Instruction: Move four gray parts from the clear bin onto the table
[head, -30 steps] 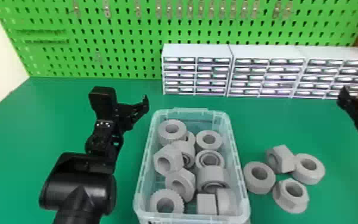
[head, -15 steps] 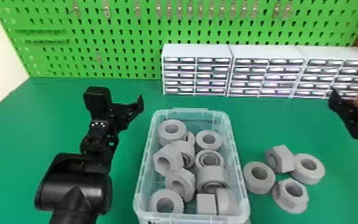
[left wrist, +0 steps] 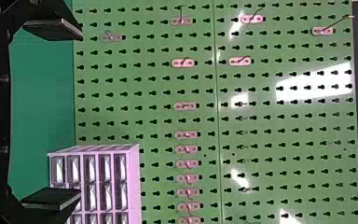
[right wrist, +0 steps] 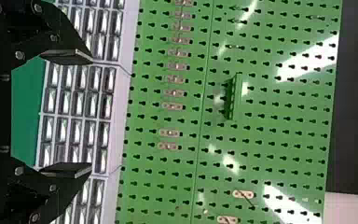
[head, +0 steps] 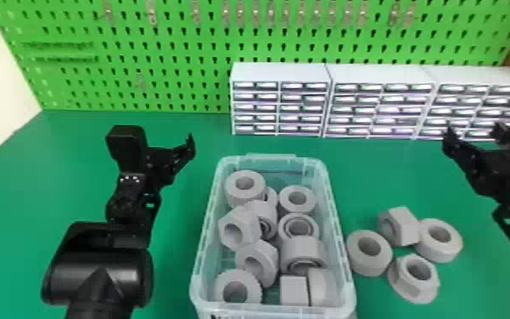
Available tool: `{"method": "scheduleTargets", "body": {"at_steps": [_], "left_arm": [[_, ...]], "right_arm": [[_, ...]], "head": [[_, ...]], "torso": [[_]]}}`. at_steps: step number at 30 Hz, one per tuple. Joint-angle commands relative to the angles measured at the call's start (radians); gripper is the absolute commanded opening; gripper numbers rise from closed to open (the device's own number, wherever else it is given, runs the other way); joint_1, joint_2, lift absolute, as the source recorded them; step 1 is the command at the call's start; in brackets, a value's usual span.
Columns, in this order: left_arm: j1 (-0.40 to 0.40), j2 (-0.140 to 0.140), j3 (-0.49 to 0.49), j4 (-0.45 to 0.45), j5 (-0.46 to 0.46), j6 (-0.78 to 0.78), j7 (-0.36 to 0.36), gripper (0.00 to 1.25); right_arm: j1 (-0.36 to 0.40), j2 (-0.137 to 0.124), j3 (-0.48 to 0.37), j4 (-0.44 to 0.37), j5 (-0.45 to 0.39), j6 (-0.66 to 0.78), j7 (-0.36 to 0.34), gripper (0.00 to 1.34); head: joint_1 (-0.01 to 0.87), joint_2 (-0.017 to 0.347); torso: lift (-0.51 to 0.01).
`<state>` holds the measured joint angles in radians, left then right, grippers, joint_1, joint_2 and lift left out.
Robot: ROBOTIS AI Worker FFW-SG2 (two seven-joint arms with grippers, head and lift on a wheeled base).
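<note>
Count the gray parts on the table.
4, right of the clear bin: a round one nearest it, a hexagonal one farthest back, another round one farthest right, a flanged one in front.

Over the last second, the left gripper point(head: 178, 156) has slid out toward the robot's left, widening the strip of green table point(head: 207, 138) between it and the clear bin point(head: 335, 208), and the black forearm point(head: 101, 271) behind has gone with it. Meanwhile the right gripper point(head: 475, 130) has swung in from the right edge toward the bin, bringing both its fingers into the head view.
</note>
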<state>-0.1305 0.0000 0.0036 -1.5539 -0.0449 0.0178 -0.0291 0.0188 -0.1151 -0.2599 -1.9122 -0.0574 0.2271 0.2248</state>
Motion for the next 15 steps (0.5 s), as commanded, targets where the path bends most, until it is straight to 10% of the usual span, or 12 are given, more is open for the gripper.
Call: {"method": "scheduleTargets", "body": {"at_steps": [1, 15], "left_arm": [[0.000, -0.003, -0.002, 0.000, -0.001, -0.001, 0.000, 1.15], [0.002, -0.003, 0.004, 0.000, 0.002, -0.007, 0.002, 1.15]], "right_arm": [[0.000, 0.000, 0.005, 0.002, 0.001, 0.000, 0.001, 0.88], [0.006, -0.012, 0.002, 0.002, 0.001, 0.011, 0.001, 0.88]], "head": [[0.693, 0.072], [0.693, 0.072]], "torso": [[-0.052], [-0.052]]}}
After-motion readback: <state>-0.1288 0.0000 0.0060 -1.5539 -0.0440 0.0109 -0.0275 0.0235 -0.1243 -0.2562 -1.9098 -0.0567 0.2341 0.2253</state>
